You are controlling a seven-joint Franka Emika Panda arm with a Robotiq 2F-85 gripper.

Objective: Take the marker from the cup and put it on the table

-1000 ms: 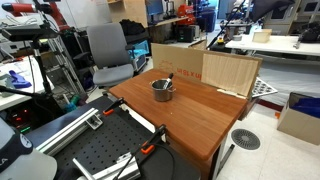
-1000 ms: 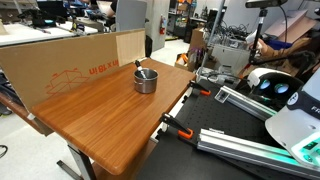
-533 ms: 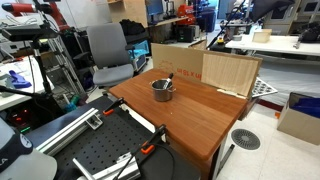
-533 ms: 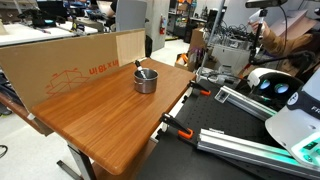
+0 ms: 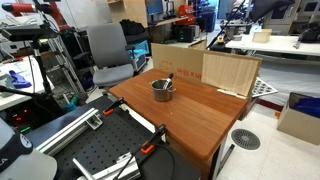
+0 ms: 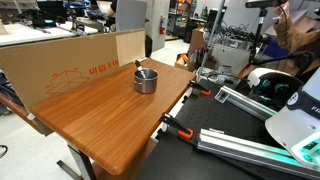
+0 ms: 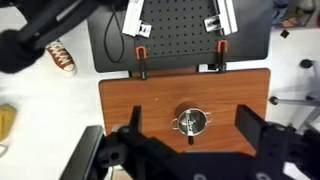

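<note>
Near the centre of the wrist view, the cup (image 7: 192,121) stands on the reddish-brown worktop (image 7: 130,95) between the widely spread jaws of the tool (image 7: 191,128), while in an exterior view the marker (image 5: 168,79) leans inside that cup, tip poking out.

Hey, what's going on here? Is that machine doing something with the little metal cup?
Nothing is being handled yet. The robot arm hangs high above the wooden table and looks straight down, its pincer open and empty. The small metal cup sits on the table with the marker leaning inside it. The job is to lift the marker out and lay it on the table, and that has not begun.
</note>
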